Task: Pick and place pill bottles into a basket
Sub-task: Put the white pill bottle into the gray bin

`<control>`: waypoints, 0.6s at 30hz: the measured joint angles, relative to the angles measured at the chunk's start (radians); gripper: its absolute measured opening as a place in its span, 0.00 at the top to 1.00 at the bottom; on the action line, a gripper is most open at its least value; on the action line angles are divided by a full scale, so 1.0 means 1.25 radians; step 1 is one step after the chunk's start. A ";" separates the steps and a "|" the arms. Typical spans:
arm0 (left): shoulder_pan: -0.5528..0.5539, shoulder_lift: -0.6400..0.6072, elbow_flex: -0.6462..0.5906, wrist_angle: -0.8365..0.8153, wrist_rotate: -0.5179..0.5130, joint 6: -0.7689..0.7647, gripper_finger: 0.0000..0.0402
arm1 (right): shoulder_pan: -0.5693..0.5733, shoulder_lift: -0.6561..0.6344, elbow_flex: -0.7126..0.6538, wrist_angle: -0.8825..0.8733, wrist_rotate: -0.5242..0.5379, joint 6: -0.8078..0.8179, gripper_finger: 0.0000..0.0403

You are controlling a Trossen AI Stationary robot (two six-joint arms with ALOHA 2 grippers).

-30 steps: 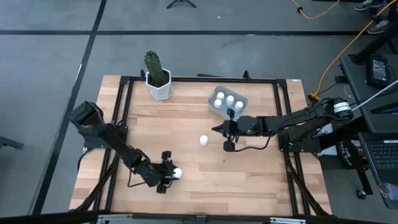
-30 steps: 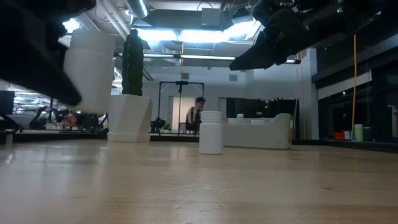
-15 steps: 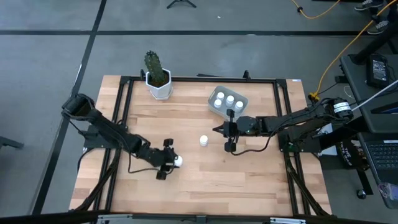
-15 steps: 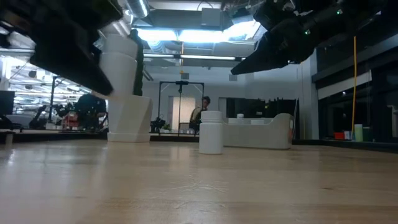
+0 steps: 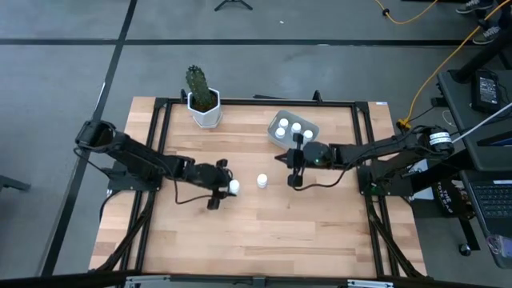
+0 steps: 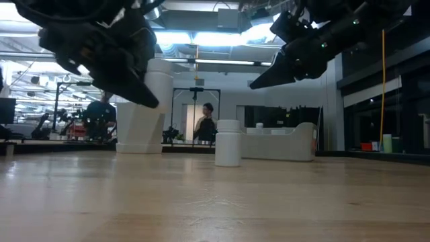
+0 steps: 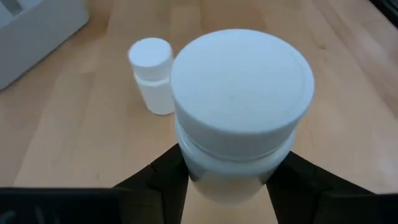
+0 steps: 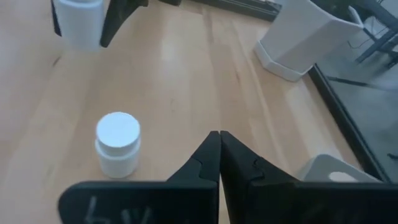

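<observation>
Left fingers [image 7: 168,186] clasp a pill bottle [image 7: 239,118] above the table.

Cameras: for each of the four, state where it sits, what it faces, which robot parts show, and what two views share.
High view: overhead, straight down on the table; both arms, left gripper holding a pill bottle, right gripper shut.
Low view: table height, level toward the room; both arms overhead, the basket behind.
Left wrist view: on the left arm; its fingers clamp the held bottle.
Right wrist view: on the right arm; its shut fingers, cactus pot.
Shared: all four show the standing bottle.
</observation>
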 joint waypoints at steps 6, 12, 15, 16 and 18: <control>0.075 0.000 0.000 0.038 0.077 0.056 0.57 | -0.024 0.000 0.000 0.008 0.000 -0.006 0.98; 0.181 0.000 0.001 0.040 0.147 0.072 0.57 | -0.058 0.000 0.003 0.011 0.000 -0.004 0.98; 0.238 0.000 0.004 0.039 0.174 0.072 0.57 | -0.081 0.000 0.028 0.003 -0.034 -0.004 0.98; 0.255 0.000 0.009 0.036 0.174 0.071 0.57 | -0.091 0.000 0.039 0.000 -0.058 -0.004 0.98; 0.282 0.000 0.027 0.025 0.174 0.075 0.57 | -0.111 0.000 0.056 -0.009 -0.101 -0.008 0.98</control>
